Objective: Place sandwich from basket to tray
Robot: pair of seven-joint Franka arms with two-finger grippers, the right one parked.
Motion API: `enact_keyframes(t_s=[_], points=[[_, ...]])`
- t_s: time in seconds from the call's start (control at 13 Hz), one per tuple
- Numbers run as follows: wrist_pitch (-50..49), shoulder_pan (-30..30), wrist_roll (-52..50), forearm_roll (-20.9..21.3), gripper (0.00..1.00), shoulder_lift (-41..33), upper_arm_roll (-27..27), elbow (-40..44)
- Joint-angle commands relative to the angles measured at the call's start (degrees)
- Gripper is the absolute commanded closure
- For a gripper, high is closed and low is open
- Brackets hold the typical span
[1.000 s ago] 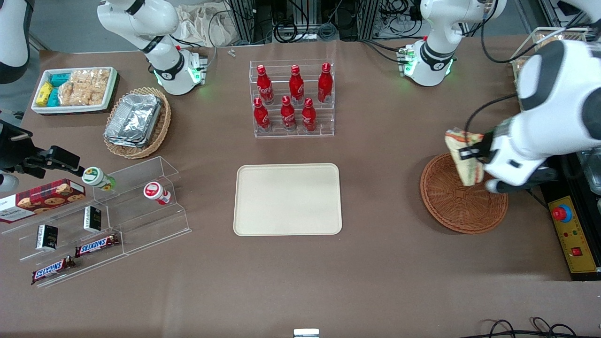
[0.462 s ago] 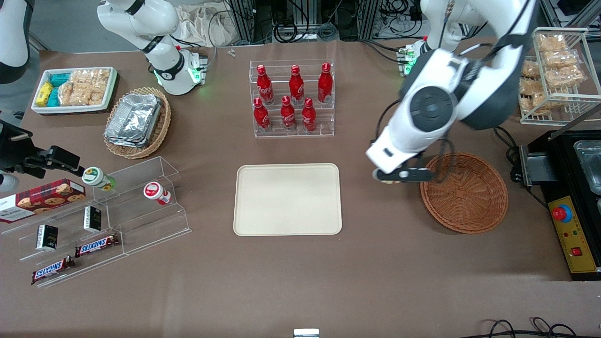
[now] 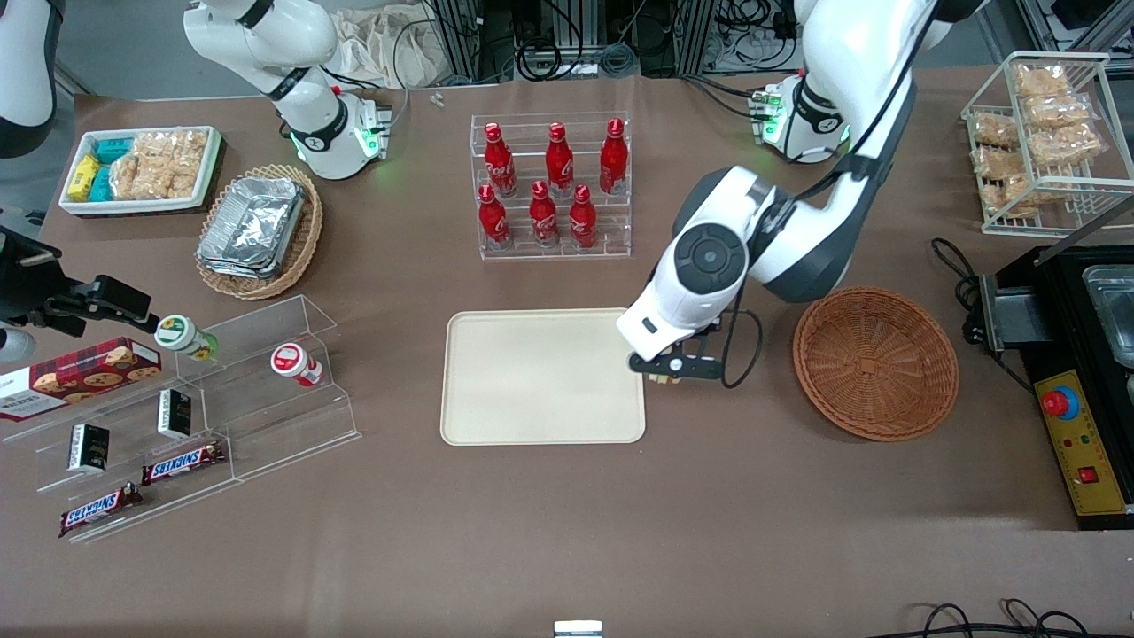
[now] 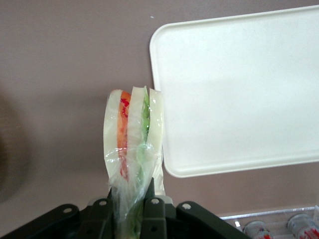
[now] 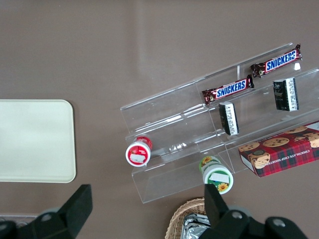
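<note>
**Front view.** Gripper (image 3: 671, 366): held low at the tray's (image 3: 542, 376) edge nearest the basket (image 3: 875, 363), at about 3 o'clock of the tray. A small pale scrap under the wrist is all that shows of the sandwich (image 3: 659, 379). Basket: nothing visible inside, bare weave only. Tray: nothing on it. Other holders: lighter wicker basket (image 3: 302, 237) with stacked foil trays (image 3: 252, 225); white bin (image 3: 142, 206) of snack packs; clear rack (image 3: 552, 184) with six red bottles; wire rack (image 3: 1045, 186) of bagged snacks.

**Left wrist view.** Sandwich (image 4: 133, 132): wedge in clear wrap, three pale bread slices with orange, red and green filling between. The fingers (image 4: 154, 211) are closed narrowly on its gathered wrapped end; the wedge hangs free over bare table, just beside the tray's (image 4: 239, 89) rounded corner, not yet over it. Handling, judged: light, soft, easily crushed; film likely slippery. Best hold is across the bread faces with gentle pressure; a grip on the wrap tail alone may let it swing or slip.

**Right wrist view.** Tray (image 5: 35, 140) end, bare. Sandwich not shown.
</note>
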Motion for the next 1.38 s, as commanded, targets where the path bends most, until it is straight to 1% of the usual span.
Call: enact_keyframes(t_s=[0.0,0.15,0.54,0.62,0.69,0.77,1.0,1.31], points=[[4.77,-2.24,-4.15,0.38,0.79,4.8,0.42,2.1],[10.22,-2.33,-5.56,0.38,0.79,7.61,0.42,2.01],[15.96,-2.51,-5.39,0.46,0.79,12.1,0.15,2.01],[16.05,-2.51,-5.39,0.55,0.76,12.19,0.15,2.01],[15.96,-2.51,-5.39,0.47,0.35,12.11,0.15,2.01],[15.96,-2.51,-5.13,0.47,0.01,12.02,0.15,1.93],[14.74,-2.42,-5.48,0.38,0.0,10.97,0.07,1.49],[2.02,-0.5,-4.25,0.29,0.01,3.08,0.24,0.96]])
